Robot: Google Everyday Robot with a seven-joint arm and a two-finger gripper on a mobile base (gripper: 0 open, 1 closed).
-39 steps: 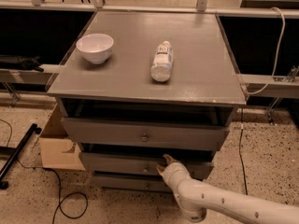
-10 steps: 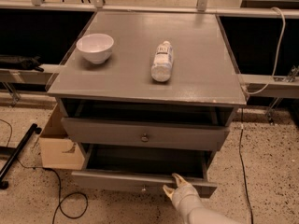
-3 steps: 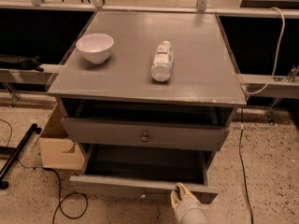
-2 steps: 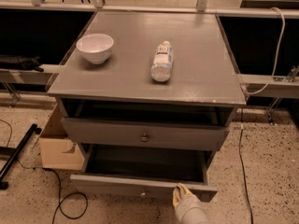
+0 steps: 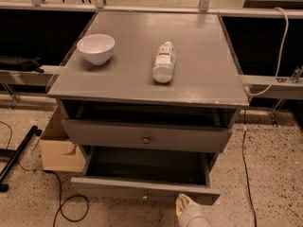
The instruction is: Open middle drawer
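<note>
Bowl [image 5: 95, 48], bottle [image 5: 164, 62] on cabinet top [image 5: 199, 74]

No legible text anywhere, bottle [image 5: 164, 62] label unreadable, tool [image 5: 185, 203] at bottom edge

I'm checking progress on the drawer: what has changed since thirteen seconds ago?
The middle drawer has slid out toward the camera. The gripper drew back with it and is now low by the drawer front. The top drawer, bowl and bottle stayed put.
</note>
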